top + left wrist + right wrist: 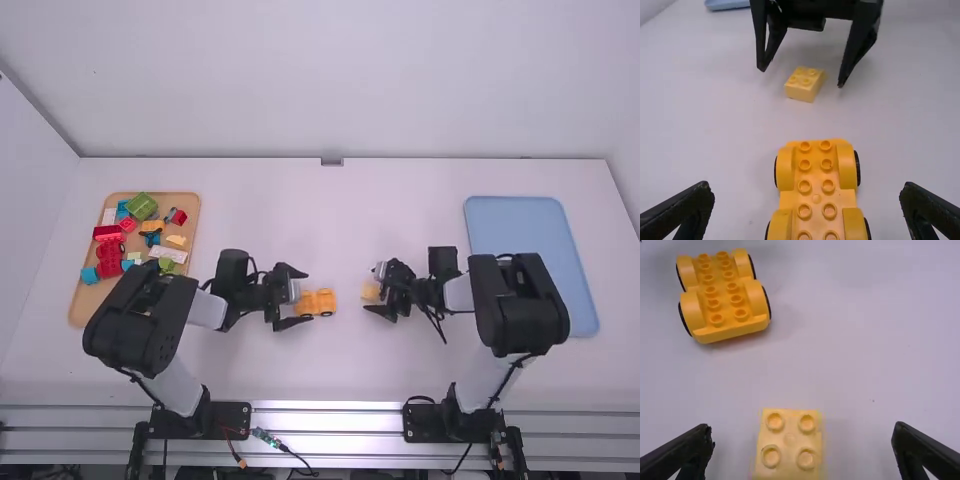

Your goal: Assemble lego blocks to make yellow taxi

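Spreads the left gripper (307,296) wide about one end of the yellow wheeled base (817,200); spreads the right gripper (373,289) wide at the small yellow block (790,440), apart from the base. Farther out, shows a wooden tray (88,302) of blocks, leftward, and a blue tray (520,250), rightward.

The car base (816,195) is orange-yellow with black tires (858,168), the small block (790,440) paler yellow. One tray (530,235) is plain light blue; the other tray (86,305) is tan, its bricks (109,267) red, green, blue, orange and white.
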Robot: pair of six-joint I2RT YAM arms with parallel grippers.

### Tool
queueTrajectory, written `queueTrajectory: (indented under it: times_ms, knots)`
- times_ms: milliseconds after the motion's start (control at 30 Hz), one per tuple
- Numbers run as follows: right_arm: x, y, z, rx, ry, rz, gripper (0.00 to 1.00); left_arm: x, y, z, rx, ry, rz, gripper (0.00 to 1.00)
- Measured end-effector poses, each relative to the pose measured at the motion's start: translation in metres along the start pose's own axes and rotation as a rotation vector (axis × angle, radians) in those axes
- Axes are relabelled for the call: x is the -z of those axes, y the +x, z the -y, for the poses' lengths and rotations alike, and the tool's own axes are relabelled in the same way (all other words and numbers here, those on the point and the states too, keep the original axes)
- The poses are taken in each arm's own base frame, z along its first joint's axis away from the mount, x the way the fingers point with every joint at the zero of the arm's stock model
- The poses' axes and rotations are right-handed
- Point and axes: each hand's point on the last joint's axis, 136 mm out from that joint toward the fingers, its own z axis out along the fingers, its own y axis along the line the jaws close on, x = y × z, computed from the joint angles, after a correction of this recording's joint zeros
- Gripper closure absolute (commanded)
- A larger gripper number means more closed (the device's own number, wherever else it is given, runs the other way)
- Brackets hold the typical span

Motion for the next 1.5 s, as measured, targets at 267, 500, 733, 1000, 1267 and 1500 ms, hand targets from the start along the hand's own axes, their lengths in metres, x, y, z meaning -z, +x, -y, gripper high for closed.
queueTrajectory:
  times_ms: [267,500,733,1000,1267,1500]
  knots:
    - [0.006,-0.007,0.000,-0.030,-0.073,0.071,0.30,0.003,0.007,0.009,-0.008,-0.017,-0.012,0.01]
    - [-0.006,-0.005,-0.006,0.006,-0.112,0.069,0.31,0.002,0.015,0.014,0.060,0.013,-0.049,0.01]
    - [-0.004,0.000,-0.005,-0.012,-0.104,0.057,0.47,-0.001,0.011,0.004,0.076,0.020,-0.059,0.01]
    - [-0.007,0.002,-0.006,-0.013,-0.107,0.034,0.47,0.000,0.008,-0.001,0.036,-0.003,-0.043,0.01]
    - [-0.007,0.005,-0.005,-0.051,-0.100,0.015,0.52,0.000,0.008,0.000,0.027,-0.008,-0.040,0.01]
    - [-0.007,0.007,-0.004,-0.054,-0.094,0.003,0.62,0.000,0.010,0.002,0.039,-0.001,-0.045,0.01]
